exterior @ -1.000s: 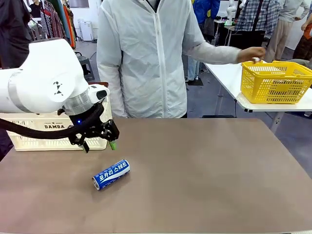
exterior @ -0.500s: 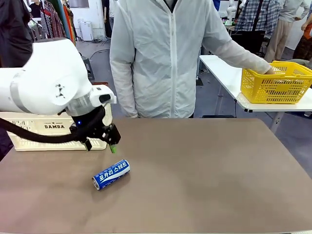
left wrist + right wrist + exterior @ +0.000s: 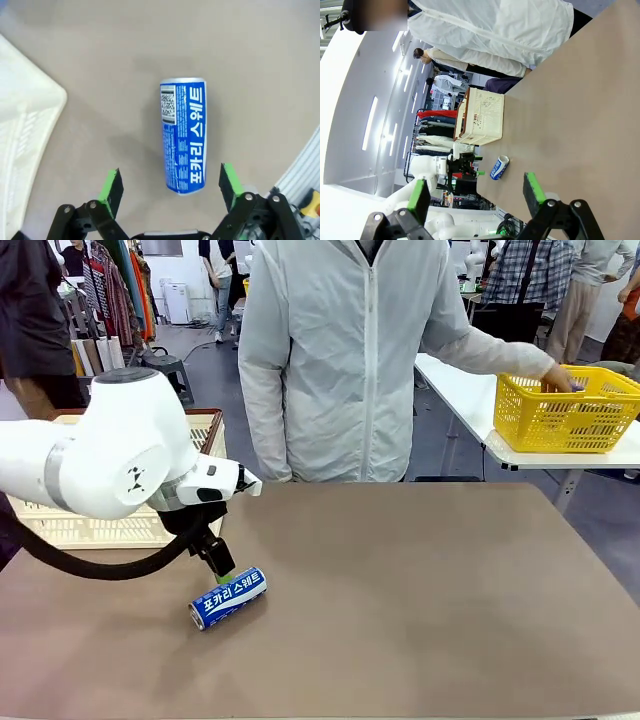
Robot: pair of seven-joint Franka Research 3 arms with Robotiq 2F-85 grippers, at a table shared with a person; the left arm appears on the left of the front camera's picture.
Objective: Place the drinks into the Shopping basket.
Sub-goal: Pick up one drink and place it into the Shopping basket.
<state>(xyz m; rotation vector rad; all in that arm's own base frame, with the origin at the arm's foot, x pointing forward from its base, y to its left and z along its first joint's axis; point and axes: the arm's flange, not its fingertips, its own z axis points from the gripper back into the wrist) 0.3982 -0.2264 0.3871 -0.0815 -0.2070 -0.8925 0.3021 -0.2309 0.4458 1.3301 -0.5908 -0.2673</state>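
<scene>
A blue can with white lettering [image 3: 228, 597] lies on its side on the brown table, left of the middle. My left gripper [image 3: 221, 566] hangs right over it, pointing down. In the left wrist view the blue can [image 3: 183, 135] lies lengthwise ahead of my left gripper [image 3: 171, 186], which is open, and its near end sits between the green pads [image 3: 112, 187]. The cream Shopping basket [image 3: 112, 528] stands at the table's left edge behind my arm; its corner [image 3: 25, 125] is in the wrist view too. My right gripper [image 3: 476, 195] is open and holds nothing, far from the can [image 3: 499, 167] and the basket [image 3: 480, 117].
A person in a white jacket [image 3: 360, 360] stands at the far edge, one hand [image 3: 560, 378] reaching into a yellow mesh basket [image 3: 565, 410] on a side table at the right. The brown table [image 3: 430, 610] is bare right of the can.
My left arm brought its gripper down over the blue can. The person shifted right, hand now inside the yellow basket. The can has not moved.
</scene>
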